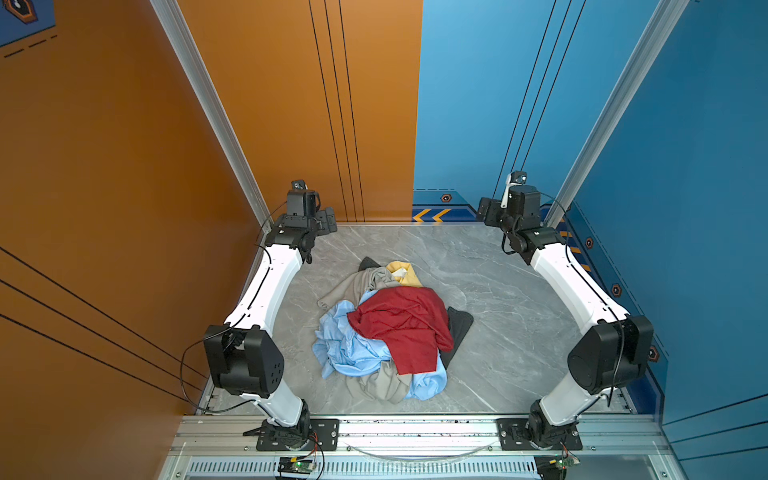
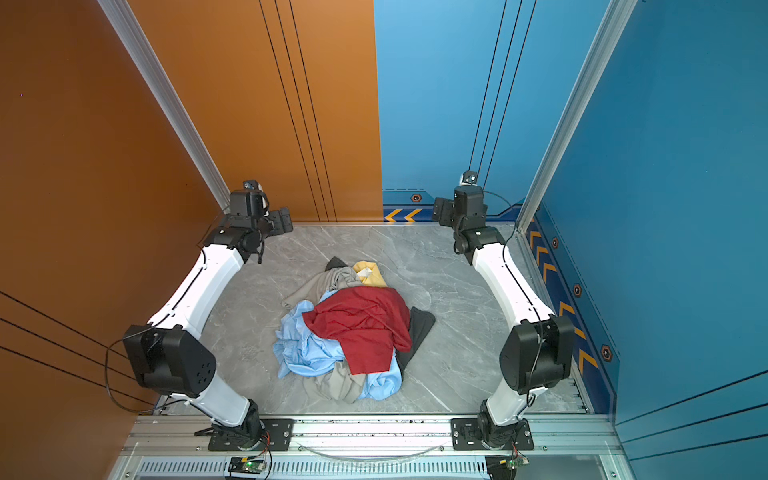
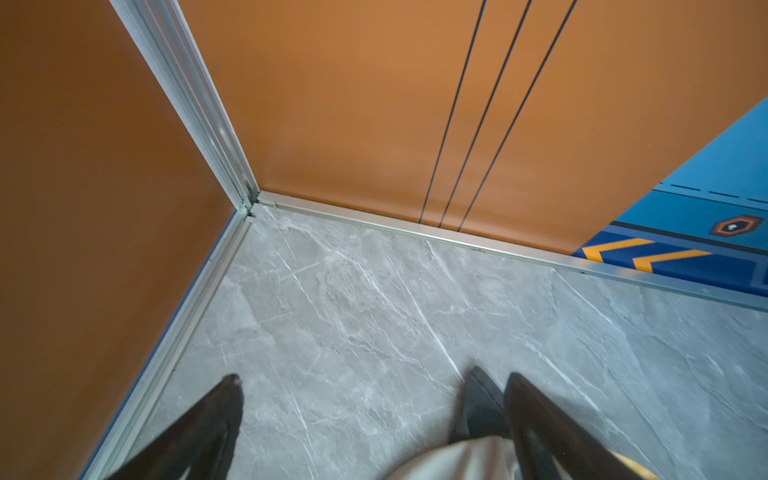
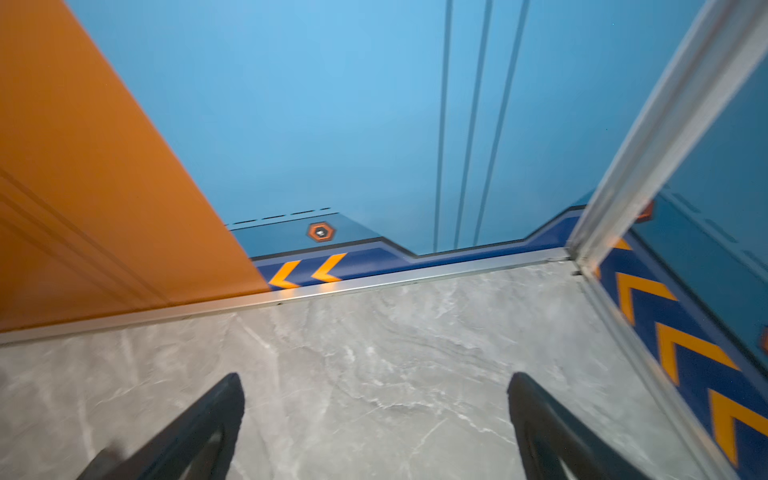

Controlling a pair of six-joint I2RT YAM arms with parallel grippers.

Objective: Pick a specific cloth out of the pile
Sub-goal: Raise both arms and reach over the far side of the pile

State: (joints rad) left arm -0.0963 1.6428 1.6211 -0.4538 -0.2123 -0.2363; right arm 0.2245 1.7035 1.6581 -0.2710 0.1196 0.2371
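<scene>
The pile [image 1: 386, 332] [image 2: 345, 332] lies mid-table in both top views, with a dark red cloth [image 1: 405, 324] on top. The mustard-yellow cloth [image 1: 405, 274] [image 2: 372, 274], its white lining showing, pokes out at the pile's far end, mostly buried. My left gripper [image 1: 326, 219] [image 3: 374, 376] hovers open near the far left corner, well clear of the pile; in the left wrist view a beige-grey fold [image 3: 457, 461] and a dark grey tip [image 3: 482, 403] show near one finger. My right gripper [image 1: 485, 211] [image 4: 374, 374] stands open and empty near the far right corner.
Light blue [image 1: 345, 345], beige-grey [image 1: 353, 284] and dark grey [image 1: 459, 324] garments make up the heap. The grey marble table [image 1: 498, 291] is walled by orange panels on the left and blue on the right. An aluminium rail [image 1: 415, 428] runs along the front edge.
</scene>
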